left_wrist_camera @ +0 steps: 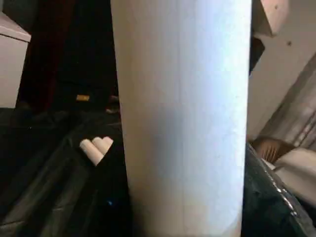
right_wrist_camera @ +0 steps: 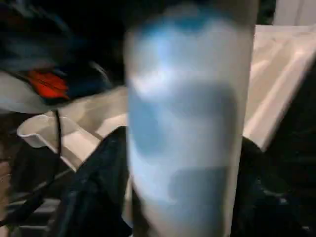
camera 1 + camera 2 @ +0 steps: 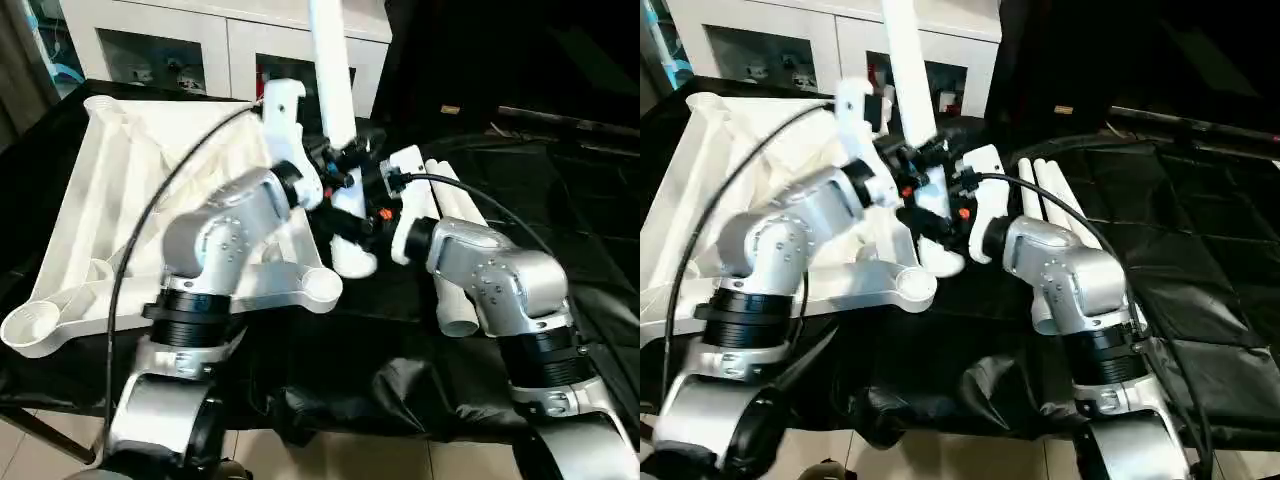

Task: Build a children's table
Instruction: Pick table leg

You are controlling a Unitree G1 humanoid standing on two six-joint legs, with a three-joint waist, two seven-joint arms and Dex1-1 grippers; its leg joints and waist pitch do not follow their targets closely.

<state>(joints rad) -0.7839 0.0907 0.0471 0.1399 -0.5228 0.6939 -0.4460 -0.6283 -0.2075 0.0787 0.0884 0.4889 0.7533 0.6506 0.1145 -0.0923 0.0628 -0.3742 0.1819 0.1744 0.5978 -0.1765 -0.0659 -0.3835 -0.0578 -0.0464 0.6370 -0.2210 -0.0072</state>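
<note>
Both claws, left claw (image 3: 335, 172) & right claw (image 3: 372, 200), pinch one upright leg (image 3: 333, 95) between them, long axis vertical. Its foot sits just right of tabletop (image 3: 120, 200), upside-down on desk (image 3: 590, 200); near-right socket (image 3: 322, 285) is closest.

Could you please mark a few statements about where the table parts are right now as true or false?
1. The tabletop lies with its ribbed underside up. True.
2. One white leg stands upright between the two end effectors. True.
3. That leg stands in the tabletop's nearest corner socket. False: it stands on the black cloth beside the tabletop.
4. The spare legs lie on the floor. False: they lie on the cloth beside the right arm.
</note>
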